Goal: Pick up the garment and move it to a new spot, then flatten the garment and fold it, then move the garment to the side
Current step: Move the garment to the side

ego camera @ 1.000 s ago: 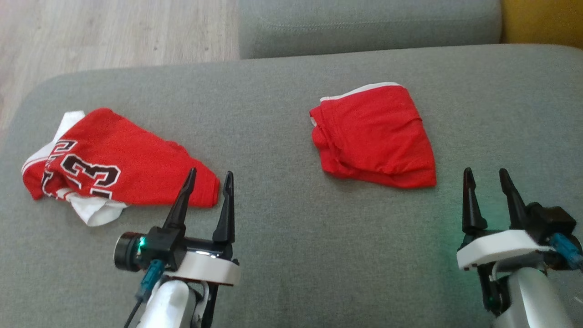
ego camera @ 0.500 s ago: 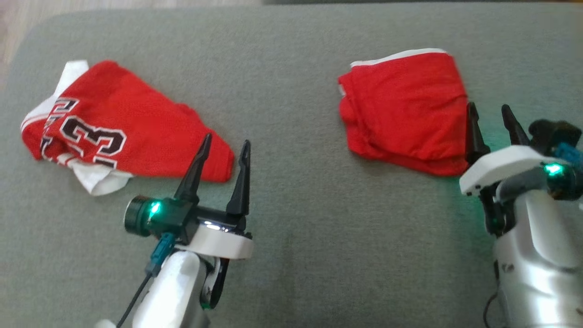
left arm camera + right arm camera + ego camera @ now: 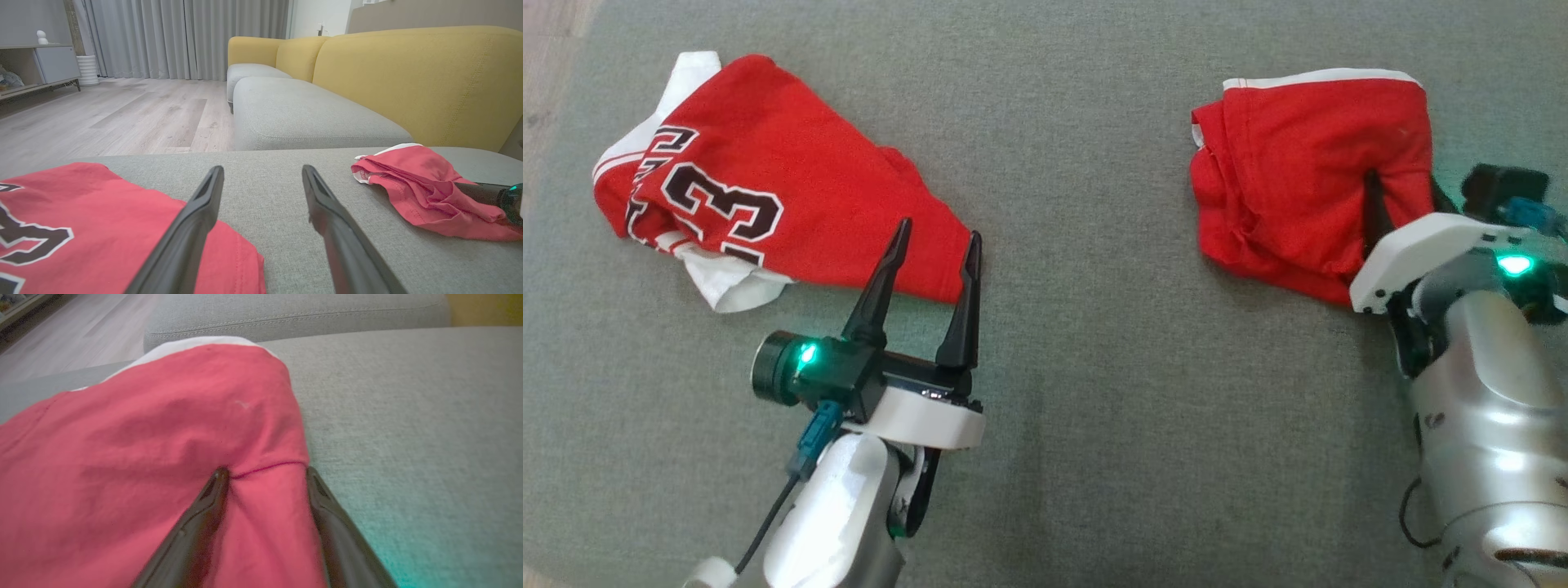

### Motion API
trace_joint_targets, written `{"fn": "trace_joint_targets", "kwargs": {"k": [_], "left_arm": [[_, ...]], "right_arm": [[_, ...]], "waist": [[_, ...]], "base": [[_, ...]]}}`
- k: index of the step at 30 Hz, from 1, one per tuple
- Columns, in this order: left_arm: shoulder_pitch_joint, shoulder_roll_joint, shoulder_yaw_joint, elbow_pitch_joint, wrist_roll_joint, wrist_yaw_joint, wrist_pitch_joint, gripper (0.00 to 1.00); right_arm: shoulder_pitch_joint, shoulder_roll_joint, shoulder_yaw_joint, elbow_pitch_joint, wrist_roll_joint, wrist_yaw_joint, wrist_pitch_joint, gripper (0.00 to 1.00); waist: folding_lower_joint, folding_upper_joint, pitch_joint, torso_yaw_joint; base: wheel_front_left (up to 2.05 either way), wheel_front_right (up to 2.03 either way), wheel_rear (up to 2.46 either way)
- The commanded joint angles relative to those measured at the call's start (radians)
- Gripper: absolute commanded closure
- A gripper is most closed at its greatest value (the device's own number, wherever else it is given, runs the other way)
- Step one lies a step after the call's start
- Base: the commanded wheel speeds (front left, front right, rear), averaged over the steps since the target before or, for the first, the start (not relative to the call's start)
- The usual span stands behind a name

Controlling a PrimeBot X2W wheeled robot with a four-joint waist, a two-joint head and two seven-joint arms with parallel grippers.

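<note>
The red garment (image 3: pixel 1298 155) is straddled at its right edge by the right gripper (image 3: pixel 1401 181), fingers spread. Far to its left, a numbered jersey (image 3: pixel 792 180) is overlapped by the left gripper (image 3: pixel 939 229), likewise spread.

Grey fabric sofa seat (image 3: pixel 1078 204), flat, short-weave cover. Two things lie on it, well apart. Upper left of the frame: red jersey (image 3: pixel 792 196) w/ black-and-white no. 23, crumpled, white cloth poking out at its lower edge. Upper right: plain red garment (image 3: pixel 1298 163), roughly folded, white trim along the top edge.
</note>
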Motion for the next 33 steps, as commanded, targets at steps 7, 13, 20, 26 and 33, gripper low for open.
{"fn": "trace_joint_targets", "kwargs": {"k": [7,13,20,26,33], "left_arm": [[-0.03,0.004,0.043,-0.026,0.007,0.008,-0.005,0.0],[-0.01,0.004,0.054,-0.03,0.004,0.011,-0.005,0.0],[-0.005,0.004,0.061,-0.042,0.006,0.012,-0.005,0.0],[-0.016,0.004,0.071,-0.048,0.02,0.0,-0.005,0.0],[-0.03,0.004,0.088,-0.052,0.032,-0.009,-0.005,0.0]], "right_arm": [[-0.036,-0.03,0.121,0.05,-0.062,-0.001,-0.051,1.0],[-0.045,-0.133,0.24,0.027,-0.086,-0.001,-0.077,1.0],[-0.025,-0.301,0.337,-0.016,-0.041,-0.001,-0.052,1.0],[-0.004,-0.44,0.337,-0.023,-0.02,-0.001,-0.036,1.0],[-0.001,-0.515,0.252,-0.015,-0.055,-0.001,-0.014,1.0]], "waist": [[-0.0001,0.0,-0.026,-0.027],[-0.0001,0.0,-0.061,-0.061],[-0.0001,0.0,-0.055,-0.078],[-0.0001,0.0,-0.019,-0.069],[-0.0001,0.0,0.012,-0.06]], "base": [[0.0,0.0,0.0],[0.0,0.0,0.0],[0.0,0.0,0.0],[0.0,0.0,0.0],[0.0,0.0,0.0]]}}
